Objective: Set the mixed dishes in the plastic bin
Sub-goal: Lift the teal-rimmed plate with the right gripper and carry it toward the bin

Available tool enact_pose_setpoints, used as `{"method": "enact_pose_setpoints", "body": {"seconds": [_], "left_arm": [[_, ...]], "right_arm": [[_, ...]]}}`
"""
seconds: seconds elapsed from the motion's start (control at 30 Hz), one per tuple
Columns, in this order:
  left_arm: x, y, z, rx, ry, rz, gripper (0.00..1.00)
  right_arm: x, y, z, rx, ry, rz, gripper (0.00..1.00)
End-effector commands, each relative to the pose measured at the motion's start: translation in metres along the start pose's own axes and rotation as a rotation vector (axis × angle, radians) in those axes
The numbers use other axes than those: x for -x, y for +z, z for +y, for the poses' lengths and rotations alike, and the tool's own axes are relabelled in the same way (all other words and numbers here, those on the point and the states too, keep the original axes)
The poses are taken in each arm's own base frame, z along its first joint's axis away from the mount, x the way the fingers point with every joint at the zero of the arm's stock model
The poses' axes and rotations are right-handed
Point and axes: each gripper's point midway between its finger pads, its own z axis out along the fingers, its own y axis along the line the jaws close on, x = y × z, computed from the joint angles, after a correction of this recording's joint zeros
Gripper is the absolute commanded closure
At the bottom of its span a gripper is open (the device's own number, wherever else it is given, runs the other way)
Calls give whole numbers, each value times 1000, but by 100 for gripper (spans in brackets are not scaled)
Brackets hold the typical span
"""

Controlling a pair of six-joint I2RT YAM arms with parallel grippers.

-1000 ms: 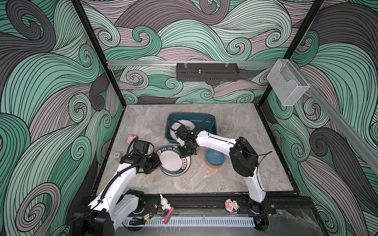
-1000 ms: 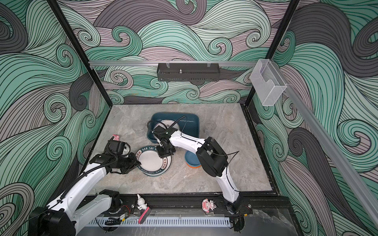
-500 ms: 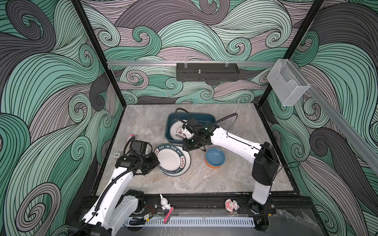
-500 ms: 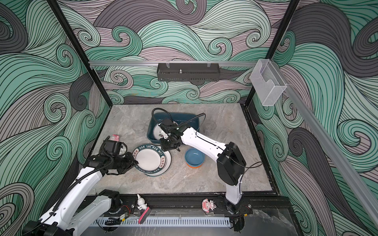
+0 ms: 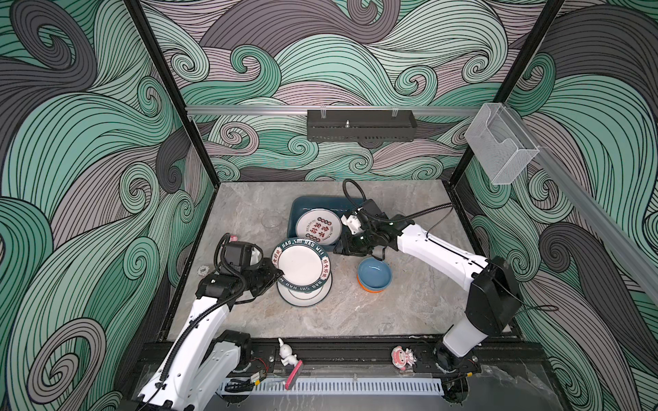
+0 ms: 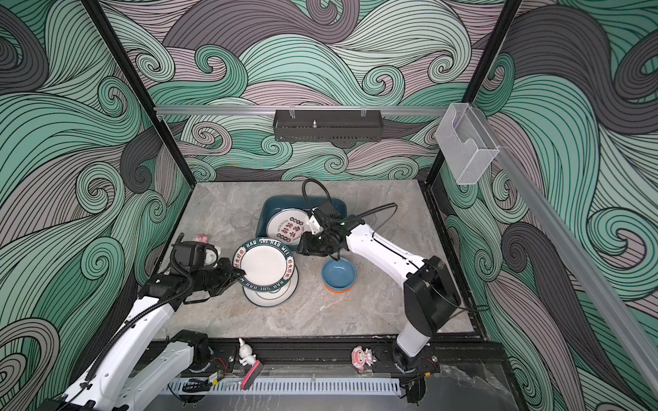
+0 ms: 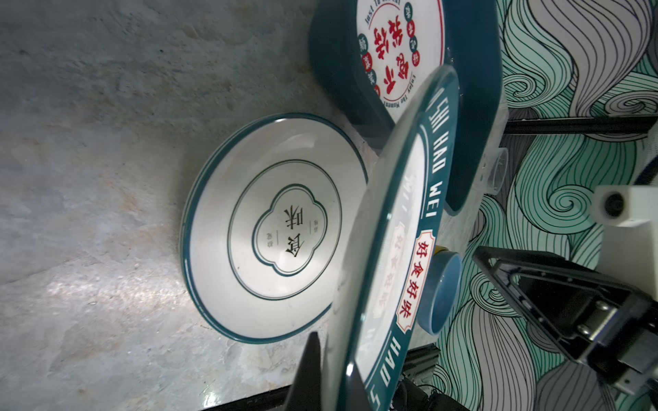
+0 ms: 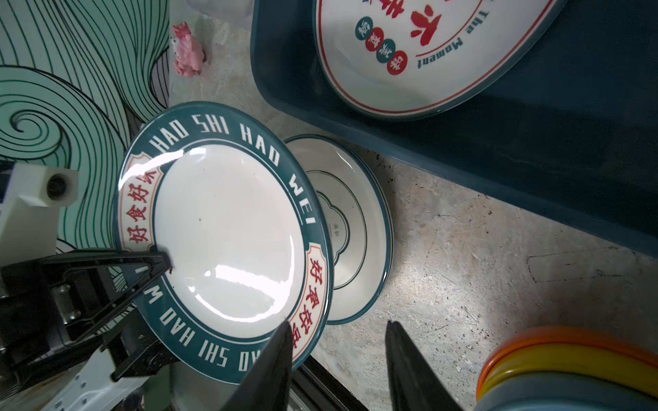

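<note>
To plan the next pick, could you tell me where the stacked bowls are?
In both top views the stacked bowls stand on the table, right of the held plate and in front of the plastic bin.

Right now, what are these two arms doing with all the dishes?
The left arm's fingers pinch a teal-rimmed plate by its edge, tilted above a second plate on the table. The right arm's fingers stand open and empty beside the teal bin, which already holds a printed plate. Stacked bowls sit nearby.

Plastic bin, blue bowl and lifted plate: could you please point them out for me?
plastic bin [image 5: 313,203]: in a top view, far wall.
lifted plate [image 5: 302,265]: in a top view, white centre.
blue bowl [image 5: 374,273]: in a top view, inner bottom.
</note>
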Motion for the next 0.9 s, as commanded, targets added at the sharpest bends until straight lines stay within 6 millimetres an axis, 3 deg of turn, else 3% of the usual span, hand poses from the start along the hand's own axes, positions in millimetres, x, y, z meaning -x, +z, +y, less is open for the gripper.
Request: {"method": "enact_pose_setpoints", "body": {"seconds": [0.0,0.43,0.67,0.87], "left_arm": [[10,-11,-51,-179,40,3,100],[11,-15,-78,-294,62,21,100],[10,-15,-84,-335,54,31,100],[9,-15,-82,-336,49,31,100]], "right_arm": [[10,-12,16,134,39,-43,54],[18,-11,18,245,96,-62,55],[18,-8,22,290,112,-51,64],[16,-8,23,300,111,-48,78]]}}
